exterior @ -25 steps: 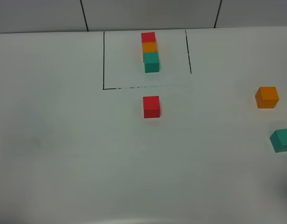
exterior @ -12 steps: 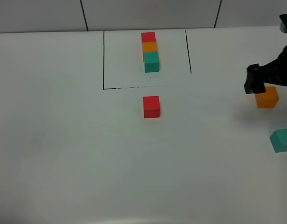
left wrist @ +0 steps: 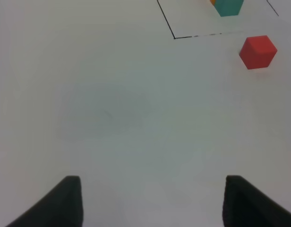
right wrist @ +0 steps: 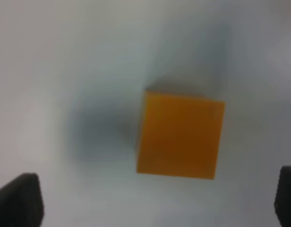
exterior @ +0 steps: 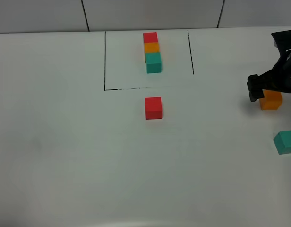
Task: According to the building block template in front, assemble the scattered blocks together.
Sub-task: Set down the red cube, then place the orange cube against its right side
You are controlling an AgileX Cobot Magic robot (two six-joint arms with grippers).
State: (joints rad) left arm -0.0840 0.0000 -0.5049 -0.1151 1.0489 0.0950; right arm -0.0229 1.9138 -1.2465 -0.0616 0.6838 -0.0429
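Fingers, right (right wrist: 18, 201): tips wide apart, one on either side of the orange cube (right wrist: 179, 135). Neither tip touches it in the right wrist view, which is blurred. In the exterior view the right fingers (exterior: 256, 90) overlap the upper left corner of the orange cube (exterior: 271, 100), far to the right on the white worktop (exterior: 65, 156). Whether they are above the cube or level with it cannot be told.

Left fingers (left wrist: 65, 203): tips apart, nothing between them, over bare worktop. They do not show in the exterior view.

Template row (exterior: 152, 51): three joined cubes in a line running away from the camera, red farthest, orange in the middle, teal-green nearest. It sits inside a thin black outline (exterior: 105, 61) at the far centre of the worktop.

Loose cubes: plain, matte, sharp-edged.
- Red cube (exterior: 153, 108): just outside the near side of the outline, in line with the template row. It stands alone, well apart from the other two.
- Orange cube: one flat, evenly coloured top face shows, with shadow beside it.
- Teal-green cube (exterior: 286, 142): at the right edge, nearer the camera than the orange cube, turned slightly, partly cut off.
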